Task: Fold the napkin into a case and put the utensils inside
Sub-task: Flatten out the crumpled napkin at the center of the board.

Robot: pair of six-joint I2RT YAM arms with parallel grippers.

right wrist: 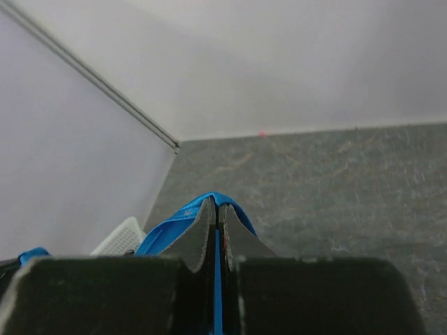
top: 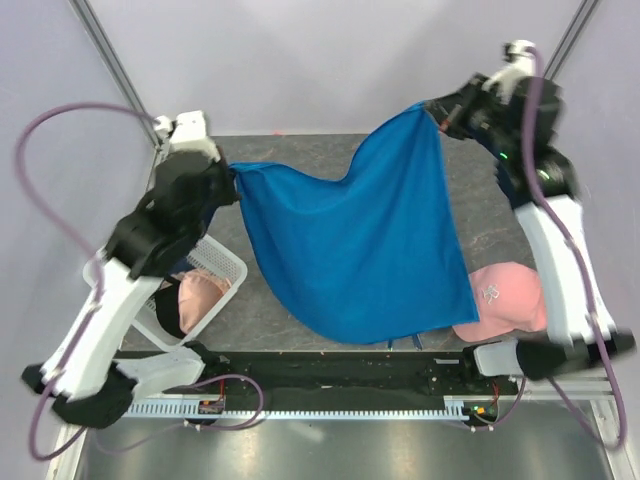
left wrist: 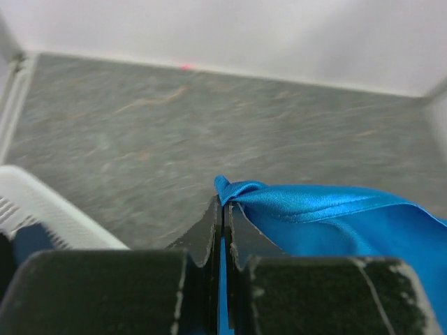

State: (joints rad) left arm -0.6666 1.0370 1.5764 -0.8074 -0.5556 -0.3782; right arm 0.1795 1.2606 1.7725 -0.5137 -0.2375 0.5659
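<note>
left gripper [left wrist: 223, 208] at 9 o'clock, right gripper [right wrist: 217, 207] at 1, both clench napkin [top: 350, 250] corners; spreading step, next i lay it flat.

Grey mottled table [top: 300, 150], white slatted basket [top: 225, 262] at its left near side, pink cap [top: 505, 290] at right near edge

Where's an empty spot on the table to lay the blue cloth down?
Bare table shows along the back wall, and between the napkin and the right arm. Crowded: the white basket near left, the pink cap near right. Under the hanging napkin is hidden.
</note>
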